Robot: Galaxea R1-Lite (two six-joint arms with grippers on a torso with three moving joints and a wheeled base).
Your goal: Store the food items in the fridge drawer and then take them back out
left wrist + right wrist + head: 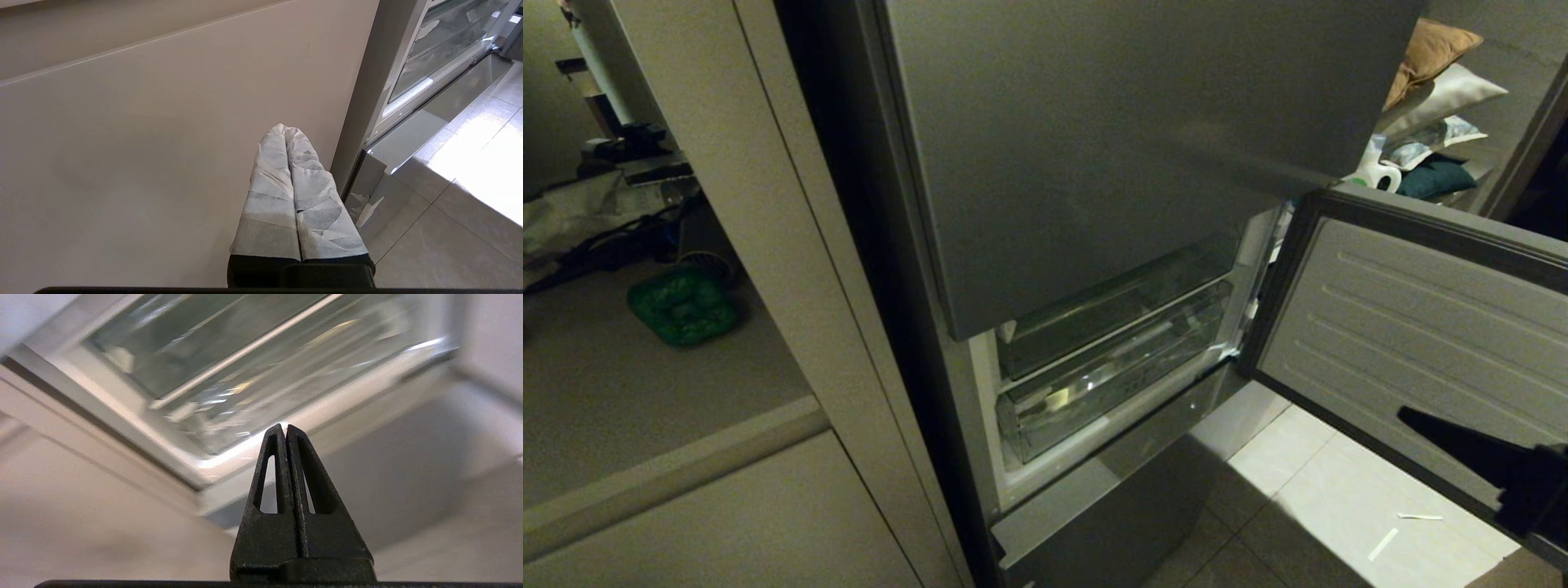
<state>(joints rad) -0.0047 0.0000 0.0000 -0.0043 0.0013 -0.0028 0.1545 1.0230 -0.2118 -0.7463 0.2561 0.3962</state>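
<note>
left gripper (286, 132) closed, parked | right gripper (282, 428) closed, raised

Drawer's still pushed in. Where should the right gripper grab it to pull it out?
Probably the lower drawer's front top edge, near the middle, approached straight from the front. The open door leaves that side free, and the front wall is all that shows. The right gripper is shut, so open it first.

A grey steel fridge door (1111, 139) stands shut above, while the lower door (1413, 327) hangs open with its ribbed white liner showing. Pillows (1433, 73) are stacked behind it. A green basket sits on the counter beyond the beige cabinet panel (768, 212), and paper scraps (1401, 529) litter the pale tiles (1307, 490).
</note>
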